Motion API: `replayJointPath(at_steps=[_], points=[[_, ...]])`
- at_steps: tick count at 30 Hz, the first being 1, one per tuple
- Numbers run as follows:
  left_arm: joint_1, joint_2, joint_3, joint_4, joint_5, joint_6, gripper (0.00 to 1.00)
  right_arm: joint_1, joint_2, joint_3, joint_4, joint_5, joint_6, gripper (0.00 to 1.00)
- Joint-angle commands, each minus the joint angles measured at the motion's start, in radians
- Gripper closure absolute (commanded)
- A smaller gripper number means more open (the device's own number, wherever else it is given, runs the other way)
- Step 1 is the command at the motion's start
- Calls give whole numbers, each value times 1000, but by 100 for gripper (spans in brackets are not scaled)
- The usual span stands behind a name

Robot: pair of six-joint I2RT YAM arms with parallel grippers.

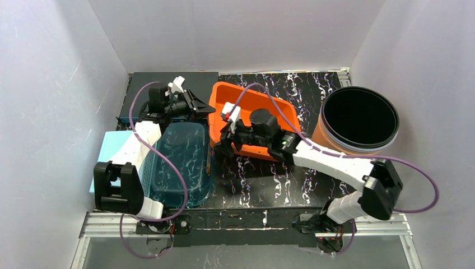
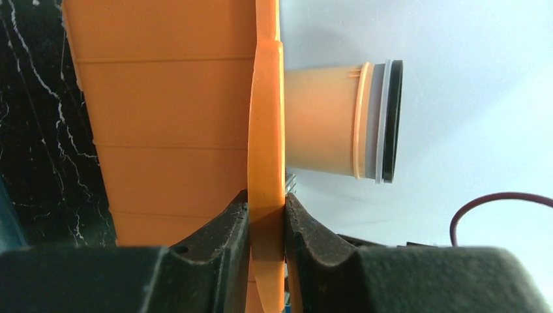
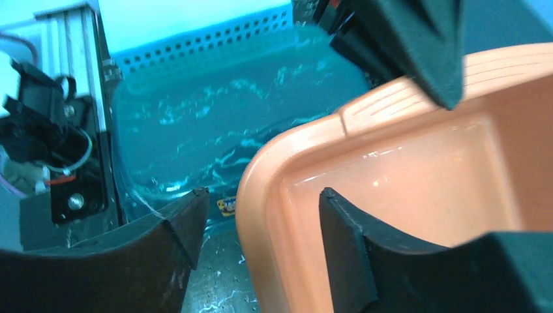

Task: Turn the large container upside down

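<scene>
Smooth, glossy plastic — orange container (image 3: 404, 195)

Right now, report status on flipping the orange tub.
Left gripper shut on orange tub rim. Right gripper open, straddling the rim. Tub open side up, not yet flipped. Teal basket close beside it.

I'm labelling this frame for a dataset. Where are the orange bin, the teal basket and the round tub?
orange bin (image 1: 255, 102): top view, inner floor.
teal basket (image 1: 190, 151): top view, middle of its body.
round tub (image 1: 361, 117): top view, dark inside.

Bright, even white light fills the overhead view, shadows soft. Up close the left pincer (image 2: 266, 212) and right pincer (image 3: 261, 215) look dark and blurred; the orange tub (image 3: 417, 189) carries a faint sheen.
</scene>
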Motion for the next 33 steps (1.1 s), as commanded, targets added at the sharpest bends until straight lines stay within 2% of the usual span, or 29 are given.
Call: replayJointPath(at_steps=[1,7,13,19,26,33], points=[[-6,-89,88,0,35,62,100,3,-133,-8,38,90,86,27],[-48,-115,166,-97,6,177,100,3,-240,56,-76,331,168,14],[-119,-137,265,-262,-88,348,100,4,-255,210,-261,494,227,13],[-149,-189,305,-341,-213,451,100,2,-210,365,-441,682,286,12],[-209,-255,354,-368,-348,576,100,-36,-157,468,-558,728,362,12],[-306,-292,405,-400,-473,712,100,-77,-153,526,-591,806,401,11]])
